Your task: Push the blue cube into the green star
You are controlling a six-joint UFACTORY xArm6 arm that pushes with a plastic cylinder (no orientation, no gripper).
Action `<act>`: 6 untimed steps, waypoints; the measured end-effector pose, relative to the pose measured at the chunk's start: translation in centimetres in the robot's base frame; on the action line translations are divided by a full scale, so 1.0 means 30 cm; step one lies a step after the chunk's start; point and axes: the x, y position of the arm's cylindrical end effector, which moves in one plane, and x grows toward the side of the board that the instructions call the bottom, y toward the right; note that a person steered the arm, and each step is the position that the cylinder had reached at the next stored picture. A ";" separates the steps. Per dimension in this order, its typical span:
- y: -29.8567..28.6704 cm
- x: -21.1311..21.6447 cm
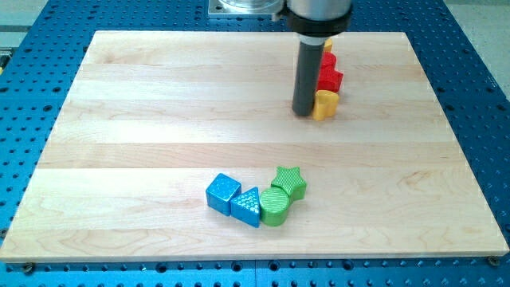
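The blue cube (222, 192) sits low in the view, left of centre. A blue triangular block (248, 206) touches its right side, then a green round block (275, 207), then the green star (290, 182) just above right of that. The four form a short arc. The cube and the star are apart, with the other two between them. My tip (304, 112) rests on the board far up the view, well away from this group, touching the left side of a yellow block (325, 104).
A red block (330, 78) stands above the yellow one, with another red (327, 60) and a yellow piece (327, 45) behind, partly hidden by the rod. The wooden board (119, 119) lies on a blue perforated table (32, 119).
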 end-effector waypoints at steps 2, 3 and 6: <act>-0.494 0.055; -0.735 0.267; -0.582 0.623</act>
